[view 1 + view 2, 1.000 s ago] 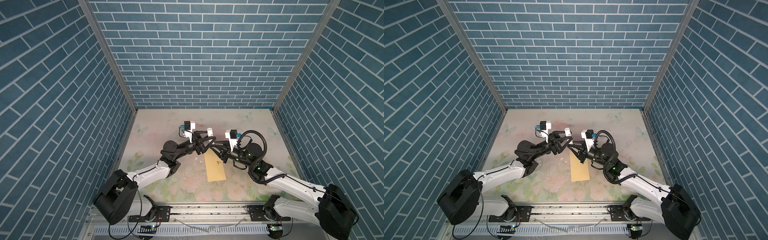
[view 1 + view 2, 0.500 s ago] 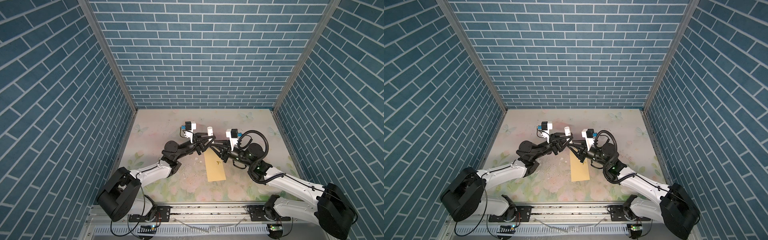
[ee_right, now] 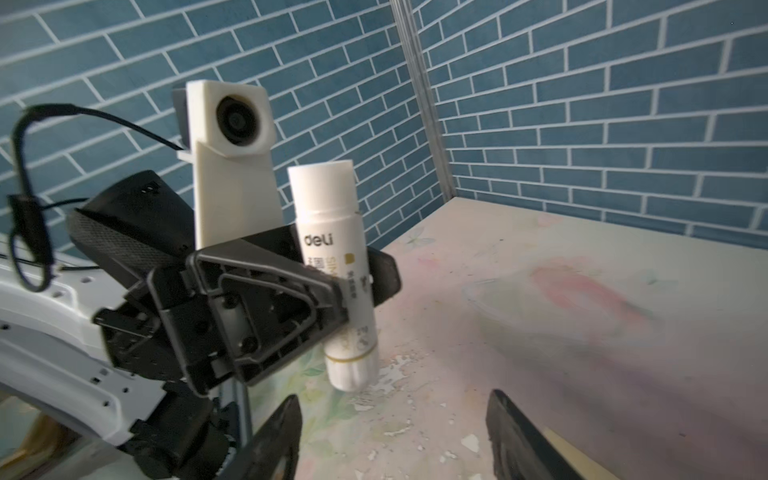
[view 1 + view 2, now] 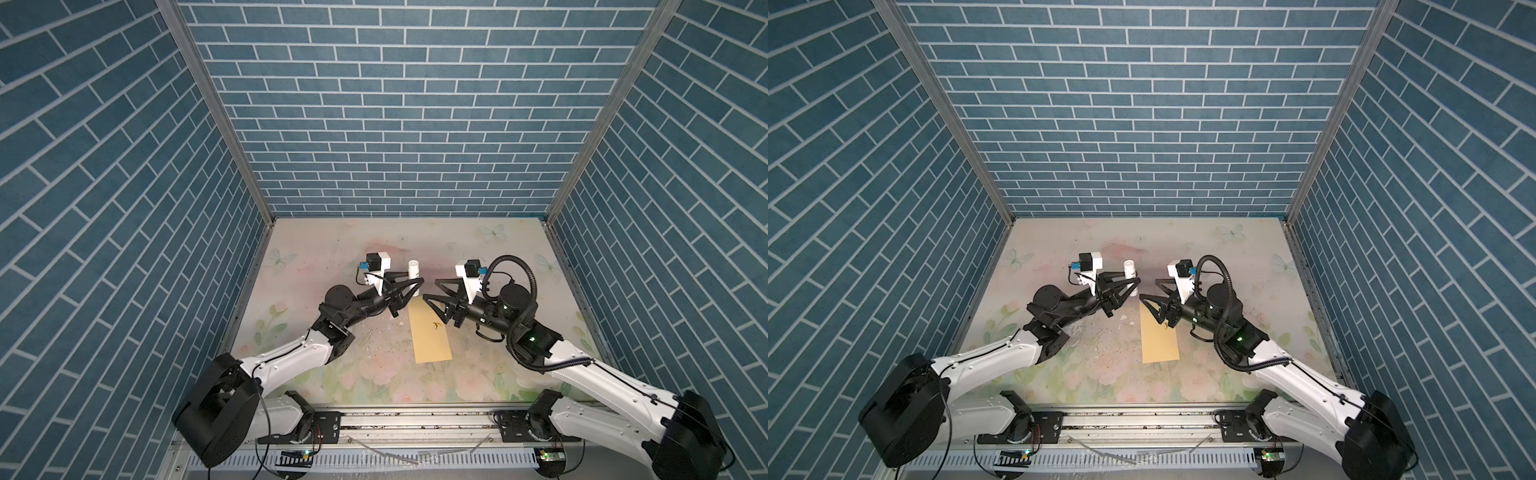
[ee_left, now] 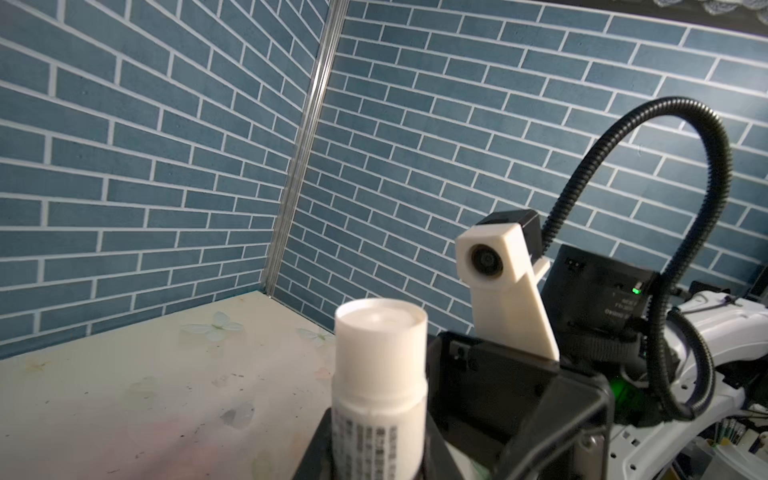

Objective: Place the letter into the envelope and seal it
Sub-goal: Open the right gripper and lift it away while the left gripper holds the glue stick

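White glue stick (image 3: 328, 216) above floral tabletop (image 4: 457, 241)

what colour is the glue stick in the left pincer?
White glue stick, grey print, gold band near base; best in right wrist view.

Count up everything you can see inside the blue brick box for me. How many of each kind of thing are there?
1 envelope
1 glue stick
2 robot arms: left arm, right arm
Total: 4 things
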